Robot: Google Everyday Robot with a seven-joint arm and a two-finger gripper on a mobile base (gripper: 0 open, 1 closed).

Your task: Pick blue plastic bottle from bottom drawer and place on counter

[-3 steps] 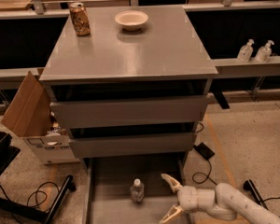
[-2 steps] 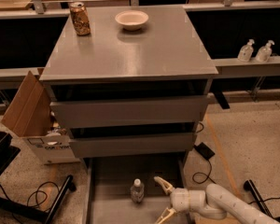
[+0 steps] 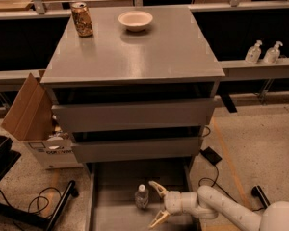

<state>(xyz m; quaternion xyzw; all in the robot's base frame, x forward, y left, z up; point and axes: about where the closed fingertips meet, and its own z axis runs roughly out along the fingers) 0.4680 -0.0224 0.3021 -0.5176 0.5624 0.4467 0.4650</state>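
The blue plastic bottle [image 3: 141,196], a small clear bottle with a white cap, stands upright on the floor of the open bottom drawer [image 3: 111,196]. My gripper [image 3: 158,204] is low inside the drawer just right of the bottle, fingers spread open, one fingertip [image 3: 154,185] near the bottle's top, the other [image 3: 155,222] lower toward the front. It holds nothing. The white arm [image 3: 231,211] comes in from the lower right. The counter [image 3: 149,47] is the grey top slab of the cabinet above.
A brown can [image 3: 81,19] and a white bowl [image 3: 136,20] sit at the back of the counter. Two pump dispensers [image 3: 263,52] stand on a ledge at right. A cardboard box [image 3: 36,121] sits left of the cabinet; cables [image 3: 38,206] lie on the floor.
My gripper has moved left along the drawer toward the bottle, staying open. The bottle has not moved.
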